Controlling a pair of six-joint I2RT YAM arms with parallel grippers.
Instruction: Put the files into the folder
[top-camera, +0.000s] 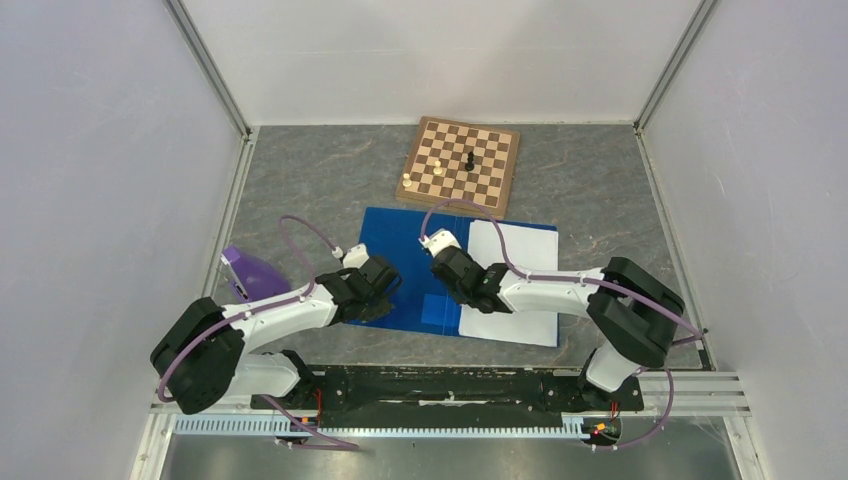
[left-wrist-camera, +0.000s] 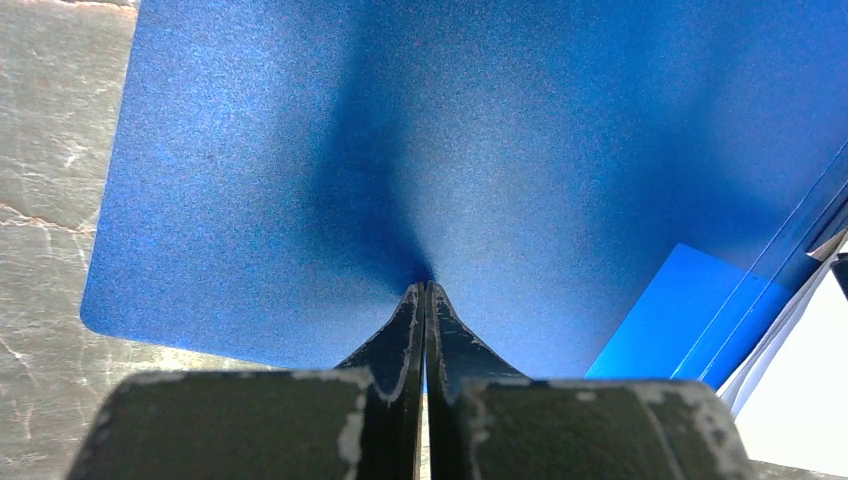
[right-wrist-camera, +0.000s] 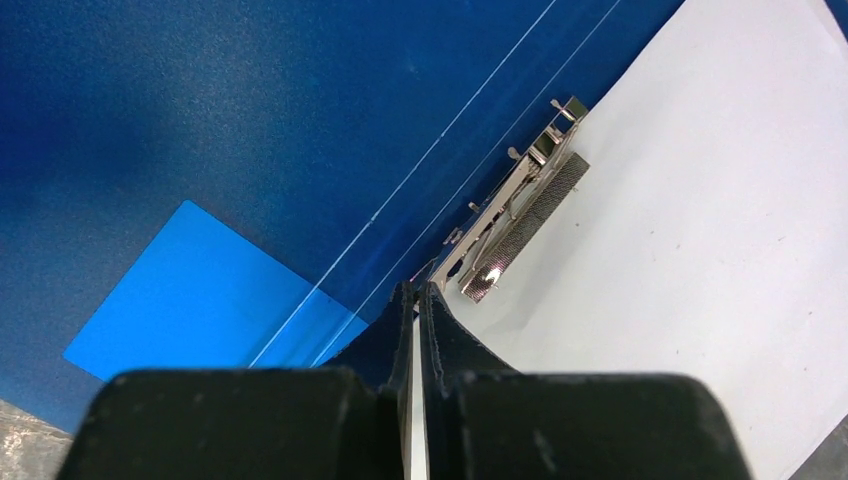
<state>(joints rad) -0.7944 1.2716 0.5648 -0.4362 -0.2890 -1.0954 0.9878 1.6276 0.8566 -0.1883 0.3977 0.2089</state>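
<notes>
The blue folder (top-camera: 400, 245) lies open on the table, its bare left flap (left-wrist-camera: 400, 150) facing up. The white files (top-camera: 515, 290) cover its right half (right-wrist-camera: 700, 200), beside the metal clip (right-wrist-camera: 515, 215) on the spine. My left gripper (top-camera: 392, 290) is shut, its tips (left-wrist-camera: 425, 290) resting on the left flap near its front edge. Nothing shows between its jaws. My right gripper (top-camera: 447, 268) is also shut, with its tips (right-wrist-camera: 415, 290) at the spine just short of the clip, at the edge of the paper. A lighter blue pocket (right-wrist-camera: 190, 290) sits on the flap's lower inner corner.
A wooden chessboard (top-camera: 460, 160) with a few pieces lies just behind the folder. A purple object (top-camera: 250, 275) sits at the left, close to my left arm. White walls close in the table on the left, right and back.
</notes>
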